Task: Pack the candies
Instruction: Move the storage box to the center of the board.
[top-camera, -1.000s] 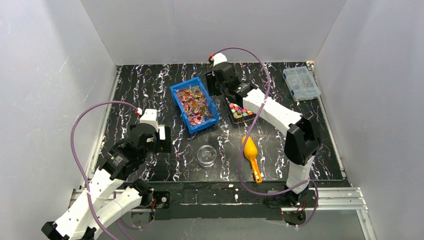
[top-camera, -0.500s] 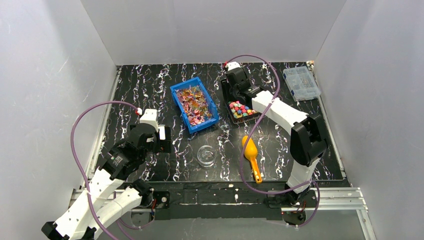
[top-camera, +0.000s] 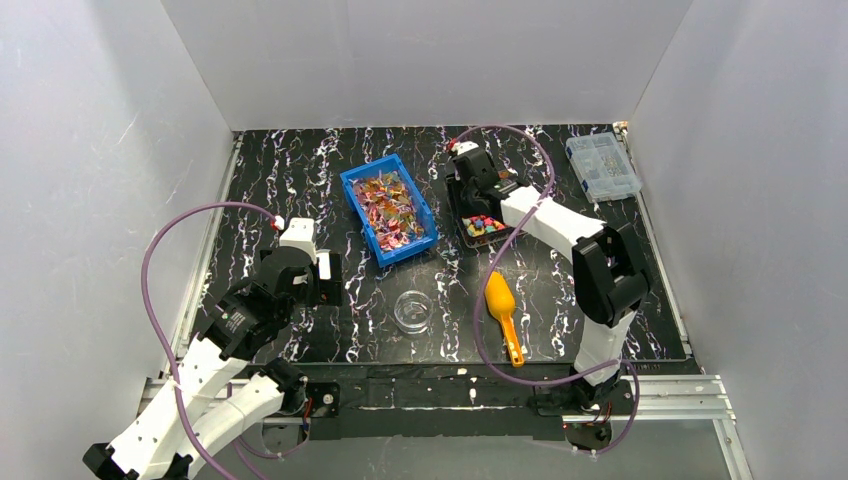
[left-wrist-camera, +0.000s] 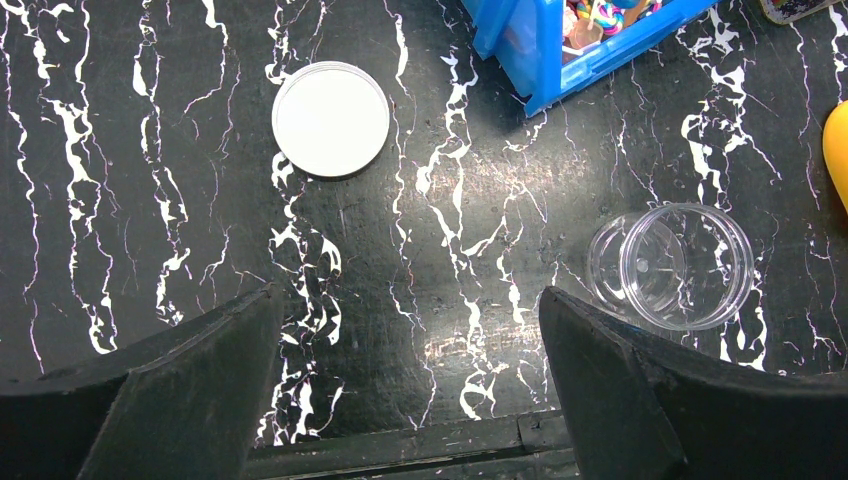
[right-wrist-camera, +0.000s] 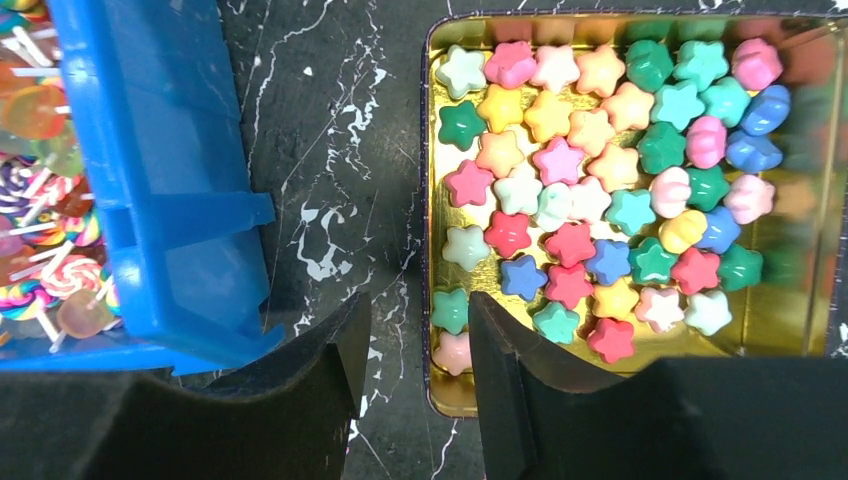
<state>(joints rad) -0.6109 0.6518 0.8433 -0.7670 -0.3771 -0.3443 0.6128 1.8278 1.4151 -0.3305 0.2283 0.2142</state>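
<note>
A: Where are the candies?

B: The small moulded candies, stars and rounded blossom shapes in matte pink, yellow, teal, blue, orange and white, all lie in a shallow rectangular tin with a glossy gold lining. They are packed towards its left and middle, and bare gold shows along the right side.

A: Tin position?

B: Far centre of the black white-veined marble-look tabletop, just right of the blue ribbed plastic bin. There is a strip of tabletop between them. The bin holds swirl lollipops on sticks.

A: Right gripper?

B: The right gripper is above the tin's left edge. Its black fingers are a narrow gap apart, with the tin wall showing in that gap. It grips nothing. I can't tell its height above the rim.

A: Left?

B: The left gripper is spread wide and empty over bare tabletop. A flat white round lid lies ahead to its left and a clear round plastic jar to its right, mouth up.

A: Anything else?

B: A smooth orange plastic scoop lies right of the jar. A clear lidded compartment box sits at the far right.
</note>
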